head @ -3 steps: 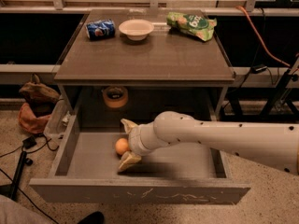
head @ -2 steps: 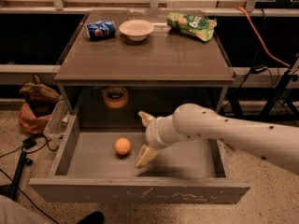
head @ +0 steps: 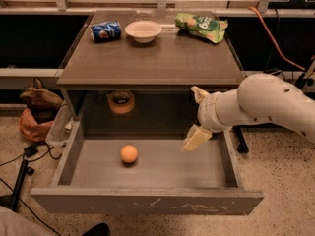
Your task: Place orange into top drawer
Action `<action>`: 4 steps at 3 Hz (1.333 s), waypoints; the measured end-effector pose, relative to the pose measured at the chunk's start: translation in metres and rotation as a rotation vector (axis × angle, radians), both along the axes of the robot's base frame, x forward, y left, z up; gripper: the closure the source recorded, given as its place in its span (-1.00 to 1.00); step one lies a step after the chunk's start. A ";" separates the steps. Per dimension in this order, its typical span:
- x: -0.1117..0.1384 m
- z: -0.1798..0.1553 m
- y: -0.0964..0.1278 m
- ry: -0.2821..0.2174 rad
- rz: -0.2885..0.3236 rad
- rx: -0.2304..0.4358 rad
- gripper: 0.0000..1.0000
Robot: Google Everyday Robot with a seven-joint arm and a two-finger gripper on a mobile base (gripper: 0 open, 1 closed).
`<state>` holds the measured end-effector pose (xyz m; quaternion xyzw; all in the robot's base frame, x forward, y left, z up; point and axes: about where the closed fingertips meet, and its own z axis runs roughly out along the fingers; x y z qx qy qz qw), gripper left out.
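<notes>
**Orange lies in the open drawer, gripper empty beside it**

Nearest the camera is the scratched front panel of the top drawer (head: 147,203), which is pulled well out from under the table. The orange (head: 129,154) rests on the flat grey floor of the drawer, left of the middle and about halfway between front and back. It touches no wall and stands well apart from the robot.

Over the right part of the drawer hangs the gripper (head: 193,117), at the end of a thick white arm (head: 268,104) that reaches in from the right. Its two pale fingers (head: 196,137) are spread wide, one low near the drawer's right wall and one up near the table's edge, with nothing between them.

In the back of the drawer, in the dark space under the table, sits a tan tape roll (head: 121,102); it seems to stand on a ledge at the back, though the shade makes that hard to tell.

On the table top (head: 157,63), along the far edge, lie a blue can (head: 106,31) on its side, a white bowl (head: 143,31) just to its right, and a green bag (head: 201,26) further right. A brown bag (head: 33,110) sits on the floor to the left of the table.
</notes>
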<state>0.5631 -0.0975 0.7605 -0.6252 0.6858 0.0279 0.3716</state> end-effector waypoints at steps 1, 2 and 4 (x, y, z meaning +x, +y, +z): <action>-0.009 0.063 -0.051 -0.050 -0.093 -0.052 -1.00; -0.028 0.136 -0.094 -0.090 -0.190 -0.141 -1.00; -0.043 0.179 -0.118 -0.106 -0.248 -0.191 -1.00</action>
